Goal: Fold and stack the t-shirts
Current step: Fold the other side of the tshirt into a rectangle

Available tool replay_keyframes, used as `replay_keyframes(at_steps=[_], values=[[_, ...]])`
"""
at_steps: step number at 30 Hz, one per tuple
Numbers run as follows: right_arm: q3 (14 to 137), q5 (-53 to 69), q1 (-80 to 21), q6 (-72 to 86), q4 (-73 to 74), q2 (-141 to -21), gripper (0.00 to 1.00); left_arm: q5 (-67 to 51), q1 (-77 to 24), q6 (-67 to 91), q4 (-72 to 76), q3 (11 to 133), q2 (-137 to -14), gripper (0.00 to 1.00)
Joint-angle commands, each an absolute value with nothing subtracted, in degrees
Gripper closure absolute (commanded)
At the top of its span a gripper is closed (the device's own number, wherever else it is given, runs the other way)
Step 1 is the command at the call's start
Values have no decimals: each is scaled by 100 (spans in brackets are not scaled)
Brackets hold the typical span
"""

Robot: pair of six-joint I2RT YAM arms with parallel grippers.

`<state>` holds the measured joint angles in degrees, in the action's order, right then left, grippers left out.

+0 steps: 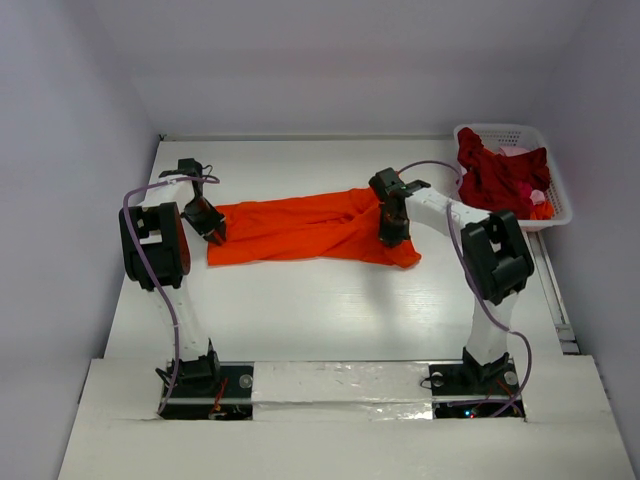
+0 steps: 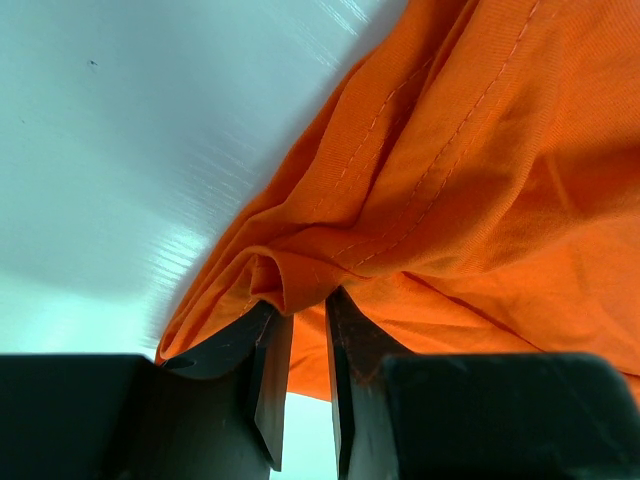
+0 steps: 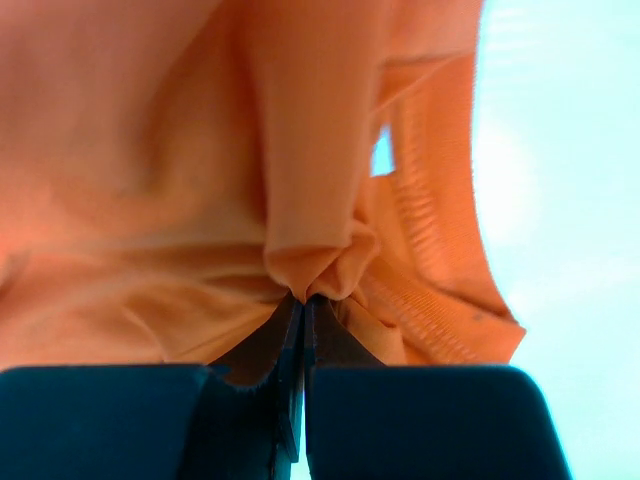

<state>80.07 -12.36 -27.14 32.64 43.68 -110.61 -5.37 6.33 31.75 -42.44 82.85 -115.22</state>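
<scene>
A bright orange t-shirt (image 1: 300, 228) lies stretched left to right across the white table (image 1: 330, 310). My left gripper (image 1: 212, 228) sits at the shirt's left end. In the left wrist view its jaws (image 2: 305, 300) pinch a stitched fold of the orange t-shirt (image 2: 450, 180). My right gripper (image 1: 392, 232) stands on the shirt's right part, near the crumpled end. Seen from the right wrist, that gripper (image 3: 303, 298) is shut tight on a small bunch of the orange t-shirt (image 3: 310, 250). Dark red t-shirts (image 1: 500, 175) are heaped in the basket.
A white lattice basket (image 1: 556, 200) stands at the back right corner, with a bit of pink and orange cloth beside the red heap. White walls close in the table on the left, back and right. Both arm bases sit at the near edge.
</scene>
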Motion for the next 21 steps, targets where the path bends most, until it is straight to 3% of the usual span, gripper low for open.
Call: replay_keyframes(at_steps=[1,21], values=[[8094,-1213,-2488,3261,4184,-10766,100,-475,615,3120,-4236,8227,-11224,84],[8788,-1345,-1820,2988,4421,-11039,100,-475,615,3111,-4254,8271,-11241,84]])
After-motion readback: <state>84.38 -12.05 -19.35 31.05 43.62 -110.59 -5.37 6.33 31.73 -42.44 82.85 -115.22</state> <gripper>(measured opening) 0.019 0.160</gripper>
